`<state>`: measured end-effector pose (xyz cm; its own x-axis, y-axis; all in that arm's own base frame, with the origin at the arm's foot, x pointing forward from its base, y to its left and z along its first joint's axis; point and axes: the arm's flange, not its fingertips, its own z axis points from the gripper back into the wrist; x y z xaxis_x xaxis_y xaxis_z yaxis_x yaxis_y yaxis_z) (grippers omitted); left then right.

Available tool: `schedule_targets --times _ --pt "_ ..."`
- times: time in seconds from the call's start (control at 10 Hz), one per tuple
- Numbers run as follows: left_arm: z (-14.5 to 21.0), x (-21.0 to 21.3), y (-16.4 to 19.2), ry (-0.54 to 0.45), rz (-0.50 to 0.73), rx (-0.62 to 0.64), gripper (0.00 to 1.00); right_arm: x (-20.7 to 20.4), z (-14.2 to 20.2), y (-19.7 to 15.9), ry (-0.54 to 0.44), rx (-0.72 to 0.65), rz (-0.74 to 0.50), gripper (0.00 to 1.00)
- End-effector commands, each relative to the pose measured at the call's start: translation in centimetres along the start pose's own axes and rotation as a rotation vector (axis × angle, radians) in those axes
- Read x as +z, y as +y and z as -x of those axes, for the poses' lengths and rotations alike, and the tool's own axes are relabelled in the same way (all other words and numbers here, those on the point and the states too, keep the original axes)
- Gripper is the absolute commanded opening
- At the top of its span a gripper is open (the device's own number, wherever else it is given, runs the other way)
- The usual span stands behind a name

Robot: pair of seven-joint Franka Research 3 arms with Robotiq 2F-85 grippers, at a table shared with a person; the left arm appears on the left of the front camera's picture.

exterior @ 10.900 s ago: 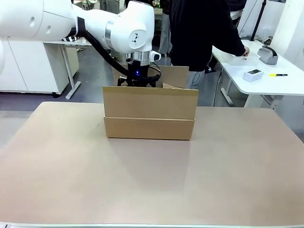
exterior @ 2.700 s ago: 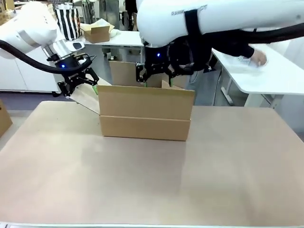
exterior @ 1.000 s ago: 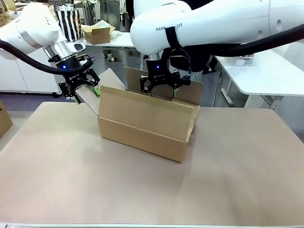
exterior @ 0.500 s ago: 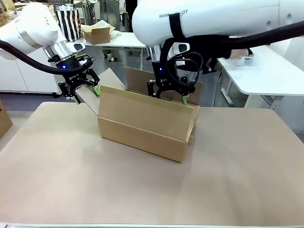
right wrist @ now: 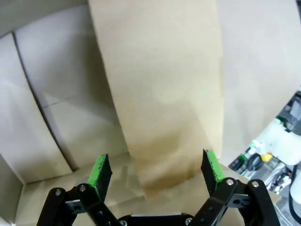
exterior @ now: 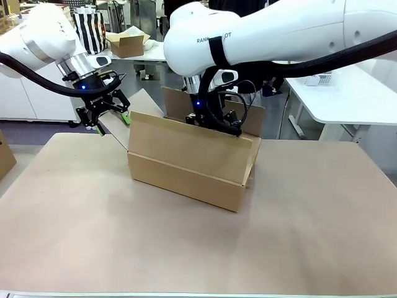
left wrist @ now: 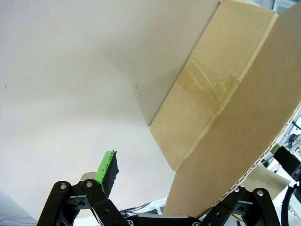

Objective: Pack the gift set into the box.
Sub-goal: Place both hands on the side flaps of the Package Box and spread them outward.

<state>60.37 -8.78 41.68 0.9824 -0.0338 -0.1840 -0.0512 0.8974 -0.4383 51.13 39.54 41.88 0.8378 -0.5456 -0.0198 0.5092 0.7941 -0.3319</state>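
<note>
As read from the left, your left gripper (exterior: pixel 113 124) hung with its jaws spread to either side of the side flap (exterior: pixel 138 104). One green pad (left wrist: pixel 107 169) was clear of the board, so nothing was pinched. Centre: the box (exterior: pixel 186 162) sat slewed at the middle of the tan table (exterior: pixel 186 254). It was plain brown corrugated card, shallow and rectangular, with a fluted edge showing and a strip of clear tape (left wrist: pixel 207 87) across one seam. Right: your right gripper (exterior: pixel 218 122) stood at the front flap (exterior: pixel 175 102), jaws likewise wide, the flap between them but not clamped. The interior below looked bare. Judged step: opening the flaps, packing not begun. The next move likely called for pressing each flap outward without sliding the light carton.
</note>
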Motion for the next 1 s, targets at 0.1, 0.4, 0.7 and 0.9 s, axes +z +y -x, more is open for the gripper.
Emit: schedule_targets --times 0.1,0.4,0.7,0.9 --pt "0.1 0.1 0.0 -0.008 -0.017 0.016 1.00 -1.6 0.4 0.4 -0.043 0.047 0.025 1.00" --pt "0.1 0.1 0.0 -0.008 -0.017 0.016 1.00 -1.9 0.5 -0.4 -0.009 0.065 0.141 1.00" --pt "0.1 0.1 0.0 -0.008 -0.017 0.016 1.00 -2.1 0.4 -1.6 -0.026 0.069 0.251 1.00" --pt "0.1 0.1 0.0 -0.008 -0.017 0.016 1.00 -2.7 0.4 -2.4 -0.075 0.027 0.266 1.00"
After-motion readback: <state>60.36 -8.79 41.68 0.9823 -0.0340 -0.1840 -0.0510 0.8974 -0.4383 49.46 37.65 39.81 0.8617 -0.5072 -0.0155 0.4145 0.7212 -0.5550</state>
